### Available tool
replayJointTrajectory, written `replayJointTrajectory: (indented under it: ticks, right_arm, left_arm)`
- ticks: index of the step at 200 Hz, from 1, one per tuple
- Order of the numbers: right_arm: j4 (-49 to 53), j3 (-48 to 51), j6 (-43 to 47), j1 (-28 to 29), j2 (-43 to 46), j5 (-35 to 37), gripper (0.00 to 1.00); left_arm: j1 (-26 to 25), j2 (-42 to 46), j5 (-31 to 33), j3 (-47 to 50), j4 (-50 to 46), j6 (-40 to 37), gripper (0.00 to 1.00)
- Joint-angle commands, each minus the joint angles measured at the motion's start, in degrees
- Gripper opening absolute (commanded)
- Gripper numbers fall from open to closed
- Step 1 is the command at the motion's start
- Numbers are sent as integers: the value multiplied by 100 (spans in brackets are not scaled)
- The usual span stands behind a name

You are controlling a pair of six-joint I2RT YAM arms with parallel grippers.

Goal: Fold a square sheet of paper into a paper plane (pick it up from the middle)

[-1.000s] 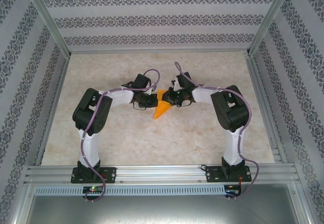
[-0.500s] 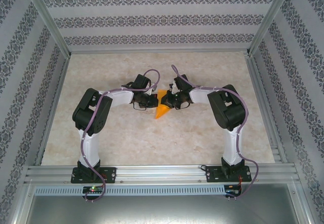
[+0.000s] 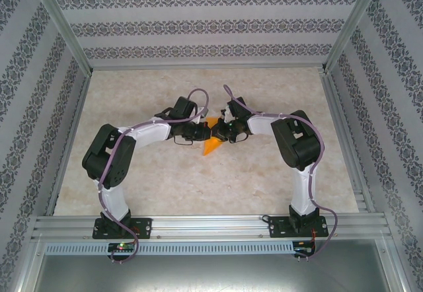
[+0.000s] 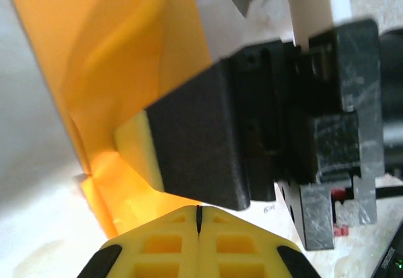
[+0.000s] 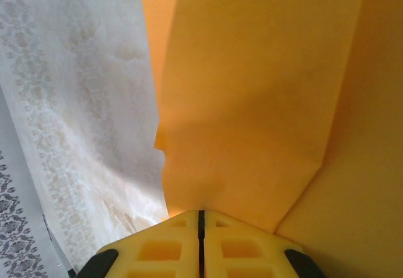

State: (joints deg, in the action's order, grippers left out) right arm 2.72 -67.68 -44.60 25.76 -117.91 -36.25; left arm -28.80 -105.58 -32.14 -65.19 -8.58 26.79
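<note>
The square sheet of paper is bright orange and folded into a pointed wedge, its tip toward the near side, at the middle of the table. My left gripper and right gripper meet nose to nose at its middle. In the left wrist view the left gripper is shut, with the paper reaching its tips. The right gripper's black finger with a yellow pad lies against the paper just beyond. In the right wrist view the right gripper is shut and folded paper spreads out from its tips.
The table is pale and marble-patterned, with a metal frame rail along the near edge. Patterned walls enclose the back and both sides. Purple cables loop over both wrists.
The left arm's elbow has swung left and down, pushing its gripper right toward the right gripper. The right gripper shifted slightly left earlier. The paper has moved a little right.
</note>
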Motion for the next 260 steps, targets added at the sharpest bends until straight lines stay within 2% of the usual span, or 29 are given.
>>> replayJointTrajectory:
  ticks: [1, 98, 205, 260]
  right_arm:
    - [294, 201, 71, 52, -22, 95, 9]
    - [242, 262, 1, 27, 128, 17, 9]
    - [71, 228, -153, -1, 197, -100, 9]
    - [-340, 307, -446, 25, 368, -317, 10]
  left_arm:
    - [-96, -36, -113, 288, 97, 99, 5]
    - [-276, -241, 53, 603, 177, 21, 4]
    - [-377, -375, -55, 1010, 648, 231, 3]
    - [-390, -367, 54, 1214, 665, 172, 0]
